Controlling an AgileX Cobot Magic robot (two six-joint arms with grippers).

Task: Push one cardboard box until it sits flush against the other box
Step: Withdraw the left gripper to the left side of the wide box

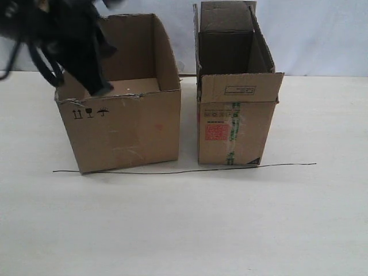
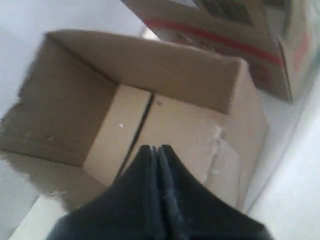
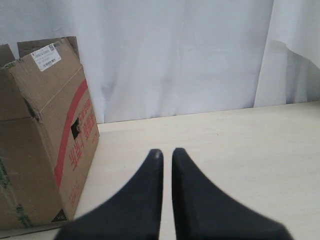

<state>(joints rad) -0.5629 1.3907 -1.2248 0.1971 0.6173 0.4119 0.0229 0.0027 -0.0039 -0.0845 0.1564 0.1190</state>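
Note:
The cardboard box, wide with a torn rim and black symbols, stands on the left of the table. The other box, taller with a red label and open flaps, stands to its right with a narrow gap between them. My left gripper is shut and empty, and hangs at the wide box's left rim, its tip over the inside. In the left wrist view the shut left gripper points into the cardboard box, with the other box beyond it. My right gripper hovers over bare table beside the other box, with only a thin slit between its fingers.
A thin black line runs across the table just in front of both boxes. A white curtain hangs behind the table. The right arm does not show in the exterior view.

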